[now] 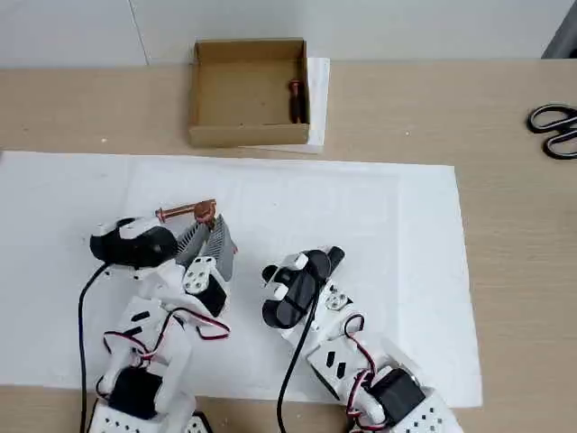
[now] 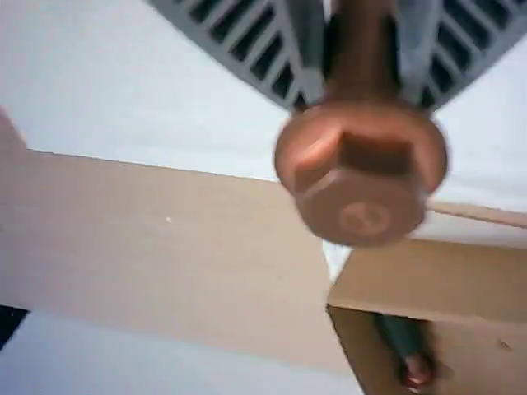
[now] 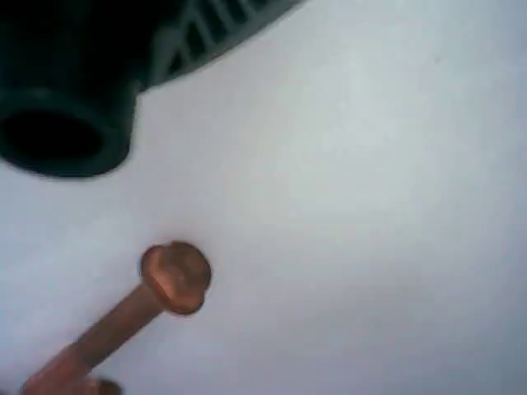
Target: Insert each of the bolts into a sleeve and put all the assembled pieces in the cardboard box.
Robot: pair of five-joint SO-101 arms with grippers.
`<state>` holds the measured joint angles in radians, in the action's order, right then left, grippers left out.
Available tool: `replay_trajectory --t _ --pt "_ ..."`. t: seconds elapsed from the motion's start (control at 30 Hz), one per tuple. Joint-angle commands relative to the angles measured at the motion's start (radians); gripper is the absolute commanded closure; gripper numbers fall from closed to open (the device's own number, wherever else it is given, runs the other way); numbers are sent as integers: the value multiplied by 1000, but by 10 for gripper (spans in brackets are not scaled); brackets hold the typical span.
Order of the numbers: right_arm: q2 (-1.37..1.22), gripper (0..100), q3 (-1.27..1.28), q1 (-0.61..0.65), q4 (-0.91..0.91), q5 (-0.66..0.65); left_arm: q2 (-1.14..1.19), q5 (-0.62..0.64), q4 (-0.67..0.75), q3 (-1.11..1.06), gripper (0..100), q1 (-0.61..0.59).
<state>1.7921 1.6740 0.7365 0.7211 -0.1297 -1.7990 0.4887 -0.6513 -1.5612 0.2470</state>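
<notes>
Left fingers [image 1: 222, 242] clamp a copper bolt [image 1: 185, 213] above the white sheet [image 1: 406, 271]. Right fingers [image 3: 216, 31] grip a black sleeve [image 3: 67, 123] nearby. One assembled piece [image 1: 295, 99] lies in the box [image 1: 239, 90].

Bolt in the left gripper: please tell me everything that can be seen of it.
The bolt is copper-coloured and looks like metal, with a bare round shaft and a hexagonal head on a round flange. The left gripper is shut on it near the head, grey fingers on both sides. It stands roughly upright over the white sheet. The dark sleeve is apart from it.
</notes>
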Motion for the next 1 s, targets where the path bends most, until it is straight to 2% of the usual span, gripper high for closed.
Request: replay_trajectory --t 0.0,0.2,0.73,0.97 --pt "15 996 9 1 1 14 -17 49 -81 110 994 20" --pt "12 996 9 1 1 15 -17 89 -149 143 994 63" --pt "12 996 9 4 1 15 -17 84 -144 90 994 187" --pt "15 996 9 5 1 15 -17 37 -107 93 994 190"
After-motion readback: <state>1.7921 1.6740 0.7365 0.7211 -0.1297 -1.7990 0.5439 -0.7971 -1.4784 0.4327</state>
